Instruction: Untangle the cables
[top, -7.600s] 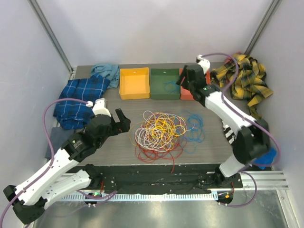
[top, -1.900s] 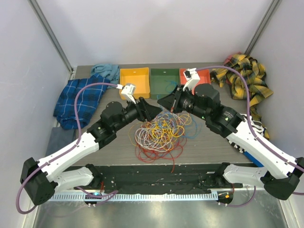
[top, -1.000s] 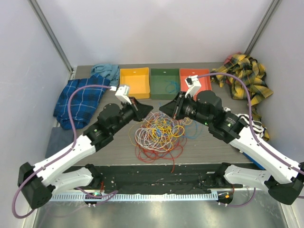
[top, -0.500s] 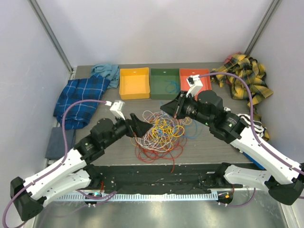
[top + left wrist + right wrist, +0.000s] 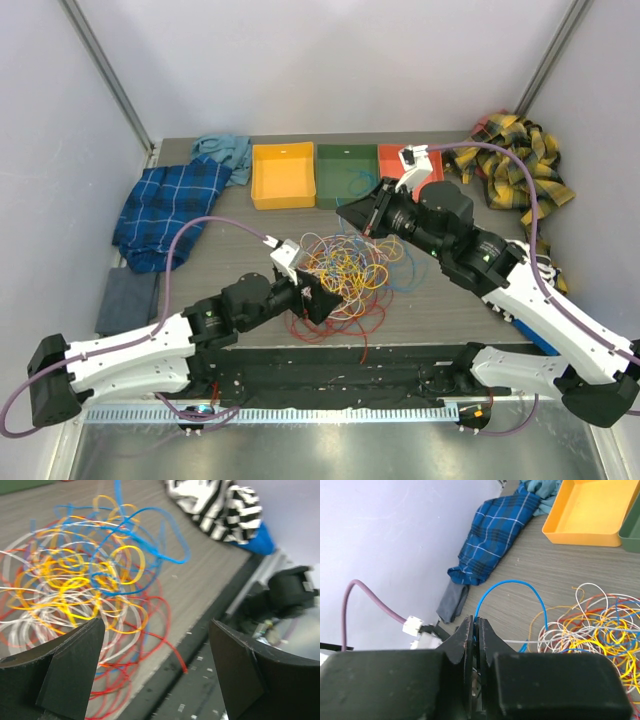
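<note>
Two arms work at a heap of wire loops on a grey wooden table (image 5: 420,305).

A blue plaid cloth (image 5: 165,205) lies at the far left. The left gripper (image 5: 155,670) sits at the near-left edge of the tangle of thin red, orange, yellow, white and blue wire cables (image 5: 345,275) in mid-table, its black fingers spread wide and holding nothing. The right gripper (image 5: 476,630) is over the heap's far side, its fingers pinched together on a thin blue cable (image 5: 520,583) that arcs over into the heap. A yellow-and-black plaid cloth (image 5: 520,165) lies far right.
</note>
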